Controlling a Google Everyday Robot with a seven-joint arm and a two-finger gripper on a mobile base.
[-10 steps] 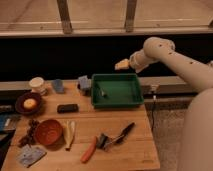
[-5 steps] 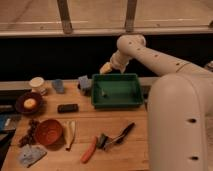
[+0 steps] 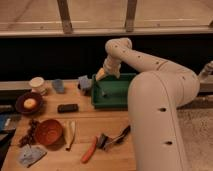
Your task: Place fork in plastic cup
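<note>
- Since the earlier frames, the arm has swung left across the green tray, carrying the gripper from beyond the tray's far right corner to its left end.
- The gripper now hangs over the tray's back left corner, fingertips pointing down and spread, with nothing between them.
- The fork, a small thin dark-grey piece, lies on the tray floor near the left wall, just below the gripper and not touching it.
- A blue-grey object stands on the wooden table, just beside the tray's left wall.
- Further left along the back edge are the blue cup and then a white cup.
- A dark dish holding something yellow sits at the far left, with a black block between it and the tray.
- Near the front lie an orange bowl, a banana, a carrot, a black-handled tool and a blue-grey cloth.
</note>
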